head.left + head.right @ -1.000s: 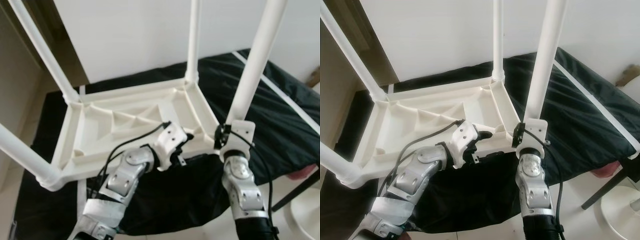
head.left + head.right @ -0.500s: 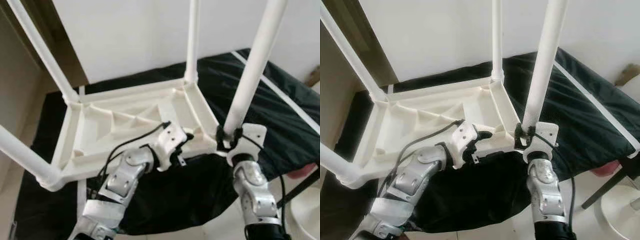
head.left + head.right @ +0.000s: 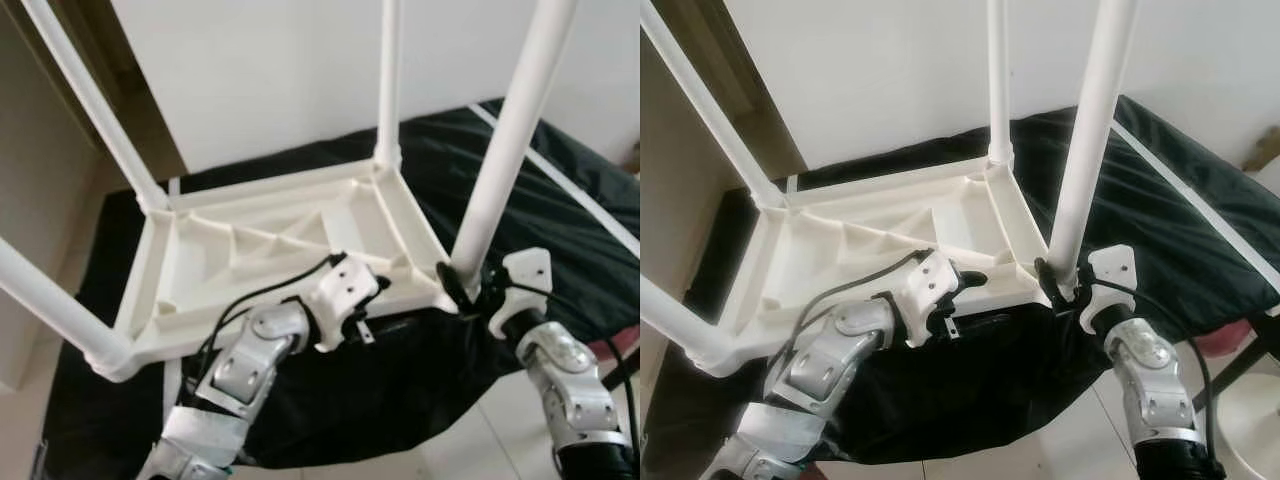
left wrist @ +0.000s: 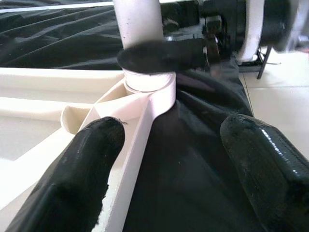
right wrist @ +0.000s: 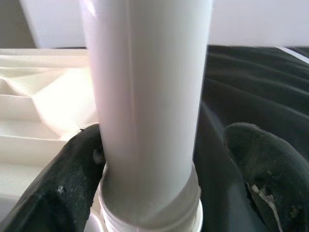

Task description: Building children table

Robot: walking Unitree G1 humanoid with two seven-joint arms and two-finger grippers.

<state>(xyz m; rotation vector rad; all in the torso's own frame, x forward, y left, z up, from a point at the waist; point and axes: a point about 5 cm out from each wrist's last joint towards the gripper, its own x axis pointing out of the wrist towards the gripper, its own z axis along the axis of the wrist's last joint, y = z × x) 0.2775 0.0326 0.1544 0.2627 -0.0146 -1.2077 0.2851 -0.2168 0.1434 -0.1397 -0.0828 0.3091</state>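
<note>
A white plastic children's table (image 3: 270, 225) lies upside down on a black cloth, its legs pointing up. The near right leg (image 3: 505, 140) stands in its corner socket (image 4: 147, 87). My right gripper (image 3: 468, 285) is open around this leg just above the socket. In the right wrist view the leg (image 5: 145, 96) sits between the black fingers (image 5: 72, 179). My left gripper (image 3: 372, 300) is open at the table's near rim. One of its fingers (image 4: 82, 164) lies over the rim, and the other is over the cloth.
The black cloth (image 3: 560, 200) covers a low surface, crossed on the right by a white strip. A white wall is behind, with a brown door frame (image 3: 100, 60) to the left. Tiled floor, a red object (image 3: 1220, 340) and a white round base (image 3: 1250, 420) are at the lower right.
My right wrist has swung out to the right around the base of the near right leg, its fingers staying at the socket. The left arm has held its place.
</note>
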